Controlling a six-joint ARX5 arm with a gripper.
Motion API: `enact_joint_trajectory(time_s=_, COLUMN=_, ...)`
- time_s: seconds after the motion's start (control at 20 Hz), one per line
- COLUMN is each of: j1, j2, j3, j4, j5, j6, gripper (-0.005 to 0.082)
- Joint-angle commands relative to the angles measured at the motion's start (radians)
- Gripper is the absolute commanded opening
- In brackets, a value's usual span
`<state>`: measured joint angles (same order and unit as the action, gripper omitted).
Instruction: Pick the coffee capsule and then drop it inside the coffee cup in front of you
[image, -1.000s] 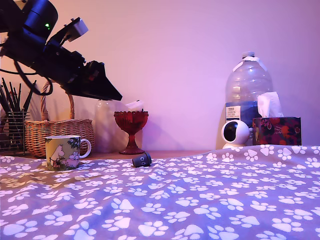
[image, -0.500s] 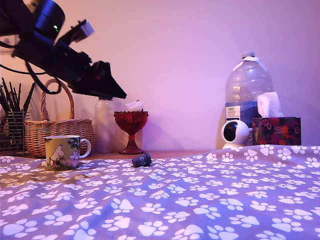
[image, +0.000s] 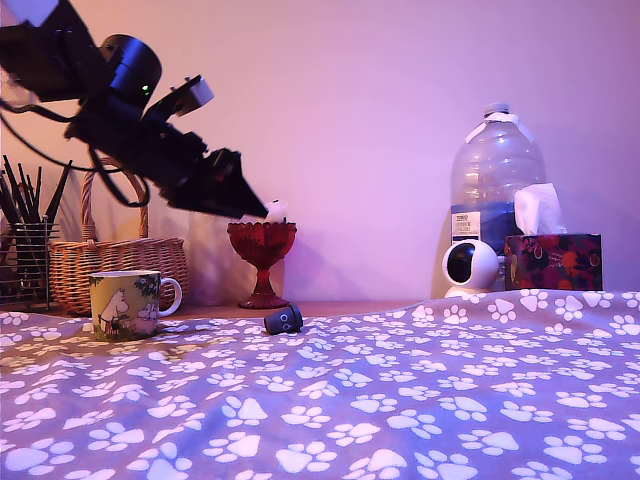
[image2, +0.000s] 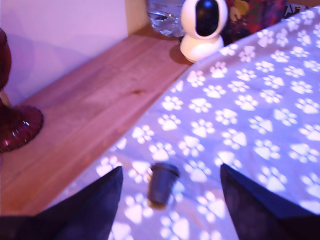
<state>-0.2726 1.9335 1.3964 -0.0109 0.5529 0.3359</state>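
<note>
The dark blue coffee capsule lies on its side on the paw-print cloth, near the cloth's back edge; in the wrist view the capsule rests between the two dark fingers, well below them. The yellow-green coffee cup with cartoon figures and a white handle stands at the exterior view's left. My gripper hangs in the air above and to the left of the capsule, tilted down toward it. It is open and holds nothing.
A red glass goblet stands just behind the capsule. A wicker basket and a wire holder of pens sit behind the cup. On the right are a white round camera, a big water bottle and a tissue box.
The arm has swung toward the exterior view's right and dipped, bringing the gripper tip from just above the goblet's left side to in front of the goblet's rim. Capsule and cup have not moved.
</note>
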Motion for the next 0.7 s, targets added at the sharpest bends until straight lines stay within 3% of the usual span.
enact_joint_trajectory(time_s=0.0, j1=-0.003, j2=0.047, j3=0.034, j4=-0.003, j5=0.013, j6=0.005, gripper=0.0567)
enact_joint_trajectory(time_s=0.65, j1=-0.013, j2=0.24, j3=0.163, j4=-0.018, j5=0.033, j6=0.005, gripper=0.0567)
